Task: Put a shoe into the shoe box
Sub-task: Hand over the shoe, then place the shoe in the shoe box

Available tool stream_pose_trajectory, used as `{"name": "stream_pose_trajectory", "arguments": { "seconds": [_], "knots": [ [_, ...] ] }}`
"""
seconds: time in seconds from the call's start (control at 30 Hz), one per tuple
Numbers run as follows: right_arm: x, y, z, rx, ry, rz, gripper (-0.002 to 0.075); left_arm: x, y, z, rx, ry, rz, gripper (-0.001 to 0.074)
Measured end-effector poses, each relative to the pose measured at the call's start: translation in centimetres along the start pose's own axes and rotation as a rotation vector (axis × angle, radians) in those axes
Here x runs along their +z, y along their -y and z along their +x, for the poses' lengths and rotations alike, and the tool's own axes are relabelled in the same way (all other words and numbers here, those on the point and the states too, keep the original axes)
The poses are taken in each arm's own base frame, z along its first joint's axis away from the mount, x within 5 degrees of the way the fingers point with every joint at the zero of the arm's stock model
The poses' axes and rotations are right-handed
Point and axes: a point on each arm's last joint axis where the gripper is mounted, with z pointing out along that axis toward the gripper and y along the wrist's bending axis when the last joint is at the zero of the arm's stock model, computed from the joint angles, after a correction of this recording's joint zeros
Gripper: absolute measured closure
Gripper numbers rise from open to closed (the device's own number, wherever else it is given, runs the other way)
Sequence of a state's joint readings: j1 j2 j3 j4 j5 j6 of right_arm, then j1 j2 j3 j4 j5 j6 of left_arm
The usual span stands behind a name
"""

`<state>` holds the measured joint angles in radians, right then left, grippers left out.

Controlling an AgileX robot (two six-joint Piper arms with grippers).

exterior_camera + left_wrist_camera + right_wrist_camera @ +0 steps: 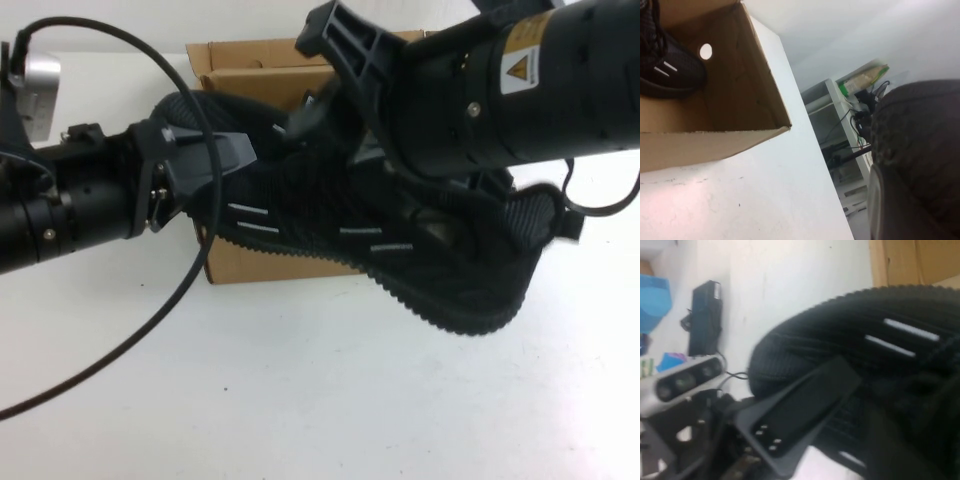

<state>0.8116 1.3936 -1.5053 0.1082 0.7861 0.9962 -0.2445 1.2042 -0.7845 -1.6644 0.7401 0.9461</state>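
One pincer pinches the black sneaker aloft over the cardboard shoe box: left pincer at 9 o'clock, right pincer at 12 still closing on it. Second sneaker already boxed; lowering remains.

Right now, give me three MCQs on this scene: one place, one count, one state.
1. Where is the held shoe? A in the box; B up between both grippers; C flat on the table.
2. Shoes in view? A one; B two; C three.
3. The box is: A open; B taped shut; C crushed.

1 B: the left gripper clamps one end of the shoe, and the right gripper is at its collar, in front of the box.
2 B: a second shoe lies in the box.
3 A: the left wrist view looks straight into it.
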Motion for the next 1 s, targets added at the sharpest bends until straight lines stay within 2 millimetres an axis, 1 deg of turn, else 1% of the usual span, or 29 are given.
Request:
{"name": "stream_pose_trajectory", "arguments": {
  "seconds": [0.03,0.07,0.1,0.2,0.37,0.43,0.47,0.53,0.6,0.63,0.67,0.73,1.0],
  "knots": [
    [0.3,0.1,0.0,-0.007,-0.006,0.008,0.0515,0.0,0.0,0.0,-0.003,0.002,-0.001,0.0589],
    [0.4,0.1,0.0,-0.013,-0.007,0.011,0.0589,-0.1,-0.1,-0.1,-0.007,0.008,-0.001,0.0590],
    [0.7,0.2,0.0,-0.014,-0.011,0.015,0.0641,-0.1,-0.1,-0.2,-0.010,0.011,-0.004,0.0591],
    [1.1,0.3,0.0,-0.022,-0.015,0.026,0.0707,-0.1,-0.2,-0.2,-0.011,0.016,-0.010,0.0591],
    [1.3,0.4,0.0,-0.022,-0.020,0.036,0.0719,-0.1,-0.1,-0.2,0.021,0.014,-0.007,0.0590],
    [1.3,0.5,0.0,-0.026,-0.019,0.039,0.0720,-0.1,-0.1,-0.2,0.025,0.011,-0.001,0.0546],
    [1.3,0.5,0.0,-0.027,-0.019,0.041,0.0720,-0.1,0.0,-0.1,0.028,0.005,0.010,0.0489],
    [1.3,0.5,0.0,-0.028,-0.019,0.042,0.0720,-0.1,0.2,0.0,0.027,-0.006,0.027,0.0348],
    [1.4,0.5,0.0,-0.028,-0.019,0.044,0.0720,-0.1,0.3,0.0,0.027,-0.014,0.038,0.0190],
    [1.5,0.6,-0.1,-0.029,-0.019,0.047,0.0721,-0.1,0.3,0.0,0.029,-0.014,0.038,0.0137],
    [1.5,0.6,-0.1,-0.029,-0.019,0.047,0.0721,-0.1,0.3,0.0,0.029,-0.014,0.039,0.0103],
    [1.6,0.6,-0.1,-0.029,-0.020,0.048,0.0721,-0.1,0.2,0.0,0.030,-0.014,0.036,0.0071],
    [1.5,0.7,-0.2,-0.049,-0.007,0.062,0.0721,-0.1,-0.4,0.2,0.094,-0.027,-0.043,0.0065]
  ]
}}
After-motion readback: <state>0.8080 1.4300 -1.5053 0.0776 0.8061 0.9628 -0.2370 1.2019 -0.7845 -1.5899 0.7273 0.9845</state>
